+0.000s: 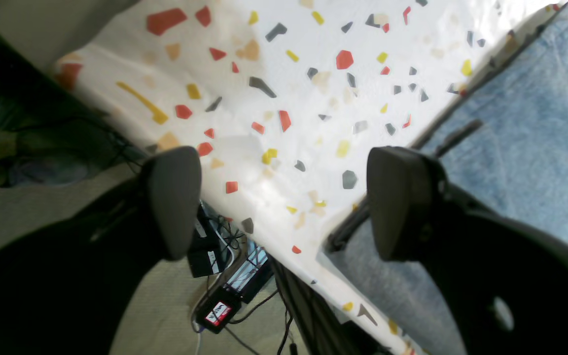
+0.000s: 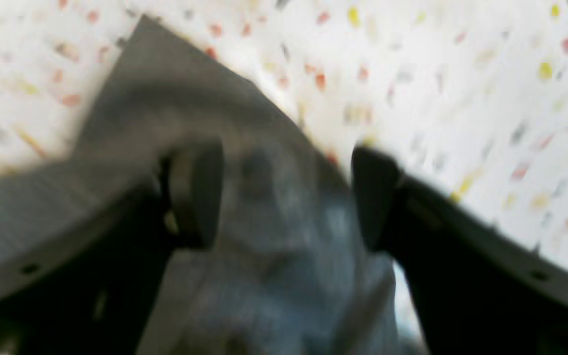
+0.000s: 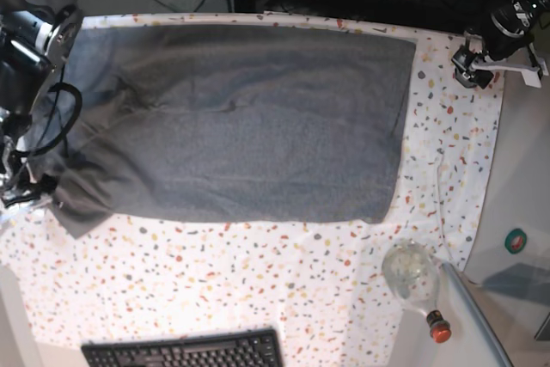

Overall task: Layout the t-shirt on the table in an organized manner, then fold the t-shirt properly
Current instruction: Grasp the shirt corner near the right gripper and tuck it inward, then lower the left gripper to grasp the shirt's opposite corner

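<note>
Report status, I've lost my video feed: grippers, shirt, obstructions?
Left gripper open, over table edge. Right gripper open, above t-shirt sleeve. Shirt spread, unfolded. Keyboard and bottle sit clear.

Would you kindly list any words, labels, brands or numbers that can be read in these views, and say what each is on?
None can be read.
Red and white sticker on the small black box on the floor: dark marks, too small to read.
Keyboard: key legends too small.
T-shirt: no print visible.
</note>
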